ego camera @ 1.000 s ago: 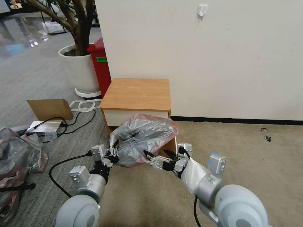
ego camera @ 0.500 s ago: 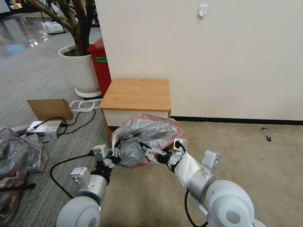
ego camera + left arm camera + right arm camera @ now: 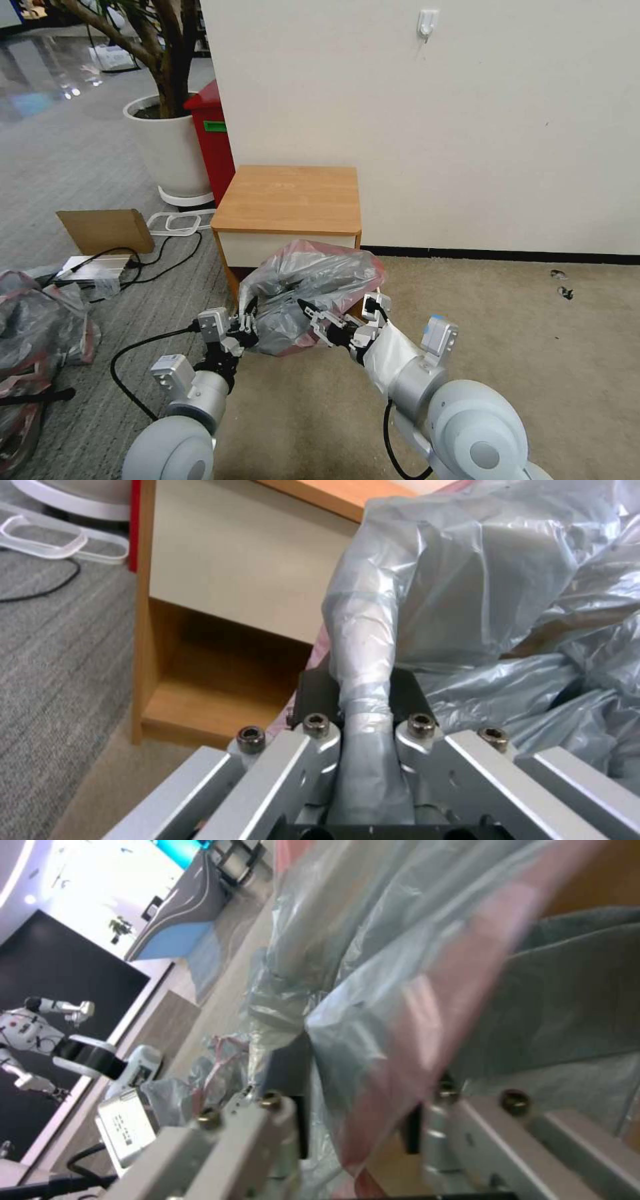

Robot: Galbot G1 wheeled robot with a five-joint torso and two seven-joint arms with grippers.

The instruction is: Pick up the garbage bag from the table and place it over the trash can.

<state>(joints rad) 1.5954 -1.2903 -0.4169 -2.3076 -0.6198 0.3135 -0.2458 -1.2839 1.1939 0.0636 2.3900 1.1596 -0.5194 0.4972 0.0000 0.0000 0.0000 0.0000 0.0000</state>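
Right then, you had the garbage bag bunched up and ballooned low in front of the table, off its top and hiding the open shelf. Your left gripper was pinched tight on a twisted neck of the plastic at the bag's left edge. Your right gripper had its fingers spread either side of the pinkish-red edge, the film lying between them, not clamped.
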